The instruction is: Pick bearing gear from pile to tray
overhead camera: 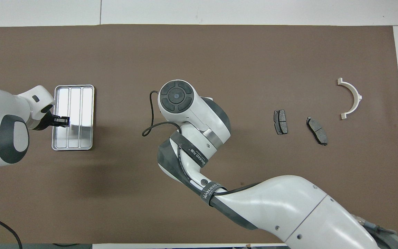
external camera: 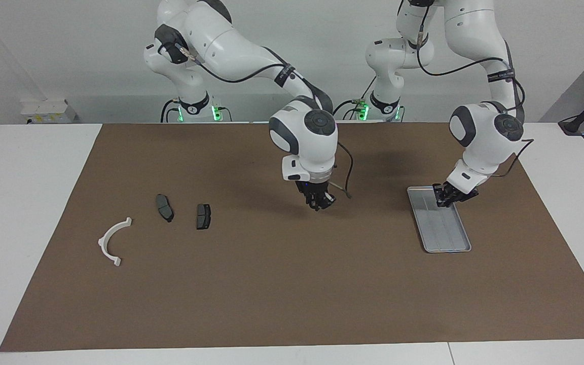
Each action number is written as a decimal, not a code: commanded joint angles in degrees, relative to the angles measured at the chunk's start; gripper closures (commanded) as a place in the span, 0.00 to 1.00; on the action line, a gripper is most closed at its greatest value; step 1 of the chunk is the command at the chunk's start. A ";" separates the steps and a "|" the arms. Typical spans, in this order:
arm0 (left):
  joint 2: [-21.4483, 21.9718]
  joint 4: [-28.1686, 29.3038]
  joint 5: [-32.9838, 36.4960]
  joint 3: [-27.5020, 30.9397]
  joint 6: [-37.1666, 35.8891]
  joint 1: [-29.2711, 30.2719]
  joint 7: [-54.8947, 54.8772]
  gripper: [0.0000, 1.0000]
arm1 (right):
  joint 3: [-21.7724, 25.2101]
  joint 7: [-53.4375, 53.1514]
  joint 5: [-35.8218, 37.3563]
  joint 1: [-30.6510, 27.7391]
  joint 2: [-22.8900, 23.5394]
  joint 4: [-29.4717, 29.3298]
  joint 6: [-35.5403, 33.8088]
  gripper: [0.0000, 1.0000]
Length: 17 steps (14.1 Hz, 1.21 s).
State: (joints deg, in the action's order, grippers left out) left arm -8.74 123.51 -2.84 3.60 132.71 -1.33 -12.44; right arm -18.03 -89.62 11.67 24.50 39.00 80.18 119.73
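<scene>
The silver ribbed tray (external camera: 446, 235) lies toward the left arm's end of the mat and also shows in the overhead view (overhead camera: 79, 103). My left gripper (external camera: 446, 198) hangs low over the tray (overhead camera: 62, 121). My right gripper (external camera: 318, 201) hangs over the bare middle of the mat; in the overhead view its own hand hides it. The pile lies toward the right arm's end: two dark brake pads (external camera: 164, 207) (external camera: 203, 216) and a white half-ring bracket (external camera: 112, 241). No small black round piece shows on the mat or in the tray.
The brown mat (external camera: 292, 284) covers most of the white table. A loose cable (external camera: 345, 177) hangs from the right hand. In the overhead view the pads (overhead camera: 280, 121) (overhead camera: 317, 130) and bracket (overhead camera: 352, 97) lie apart from each other.
</scene>
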 commanded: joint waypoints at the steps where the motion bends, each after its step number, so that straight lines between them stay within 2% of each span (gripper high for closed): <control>1: 0.92 2.43 0.73 0.45 2.29 -0.60 0.66 1.00 | 0.10 -0.99 0.90 -0.68 0.82 1.03 4.79 1.00; 4: 0.74 4.27 0.73 0.45 5.01 -0.69 0.75 1.00 | 0.27 -1.17 0.98 -1.56 0.55 6.82 13.31 1.00; 8: -0.66 4.37 0.73 0.45 6.25 -1.04 0.84 1.00 | 0.45 -1.17 1.25 -1.65 0.11 8.42 14.40 1.00; 9: -0.66 4.37 0.73 0.45 6.25 -1.13 0.84 1.00 | 0.45 -1.17 1.25 -1.65 0.11 8.07 13.78 0.77; 10: -0.66 4.10 0.73 0.45 5.81 -1.31 0.84 1.00 | 0.54 -1.08 1.34 -1.65 -0.15 7.63 12.65 0.16; 11: -0.75 4.10 0.73 0.45 5.90 -1.40 0.75 0.86 | 0.89 -1.08 2.03 -1.56 -0.76 6.84 10.02 0.00; 12: -0.75 4.19 0.73 0.45 5.98 -1.40 0.75 0.45 | 0.89 -0.82 2.30 -1.73 -0.85 5.01 7.04 0.00; 13: -0.75 3.93 0.73 0.45 5.72 -1.48 0.66 0.15 | 0.80 -0.47 2.39 -2.43 -1.20 2.73 3.62 0.00; 14: -0.75 3.32 0.73 0.45 4.85 -1.57 0.75 0.00 | 0.71 -0.21 2.22 -3.31 -1.47 0.70 0.28 0.00; 15: -0.40 1.40 0.64 0.19 1.71 -1.75 1.62 0.00 | 0.54 0.93 2.04 -4.27 -2.16 -0.53 -2.37 0.00; 17: -0.49 -8.67 0.64 0.01 -10.91 -4.72 7.66 0.00 | 0.10 7.14 1.08 -7.52 -5.76 -0.81 -6.77 0.00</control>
State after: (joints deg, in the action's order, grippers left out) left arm -9.51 123.26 -2.86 3.19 131.96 -2.78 -10.06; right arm -16.88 -87.16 12.91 20.14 36.41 79.45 116.63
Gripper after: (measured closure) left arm 0.198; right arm 0.000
